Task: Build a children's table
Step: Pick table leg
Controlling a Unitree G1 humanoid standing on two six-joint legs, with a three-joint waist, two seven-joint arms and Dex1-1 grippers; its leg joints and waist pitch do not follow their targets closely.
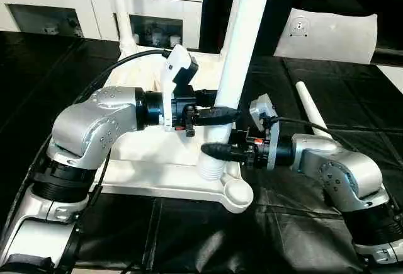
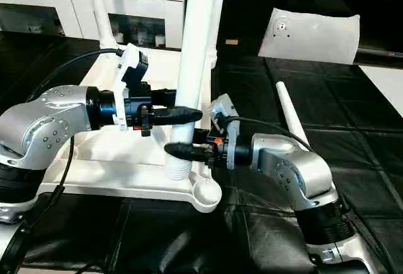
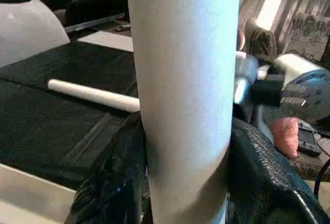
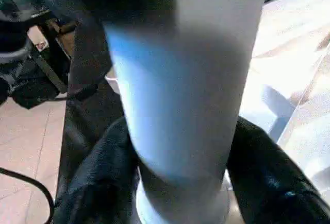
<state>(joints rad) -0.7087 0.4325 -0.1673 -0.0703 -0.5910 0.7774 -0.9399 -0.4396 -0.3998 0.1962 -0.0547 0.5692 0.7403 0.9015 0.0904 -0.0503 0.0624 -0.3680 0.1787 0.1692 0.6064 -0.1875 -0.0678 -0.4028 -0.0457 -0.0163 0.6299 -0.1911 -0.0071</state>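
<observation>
Both of your grippers are clamped on the same upright leg. Your left gripper holds it from your left side, black fingers pressed against either side of the white tube. Your right gripper holds it just below the left one, fingers wrapped round the leg right above its ribbed lower end.

That ribbed end stands over the tabletop, which lies upside down on the black-covered table, directly under your two grippers. You cannot tell from these views whether the end is seated or just resting there. The leg leans slightly, its top tipping away from you and to your right.

Just nearer to you than the right gripper, a round corner socket sits open at the tabletop's near right corner, close beside the leg's foot but apart from it.

Beyond your left gripper, a second leg stands upright at the tabletop's far left corner.

Out past your right gripper, behind its wrist, a third leg lies flat on the black cover, well apart from the tabletop. Farther off on that side a flat white bag rests on the cover, and white cabinets stand behind the far leg.
</observation>
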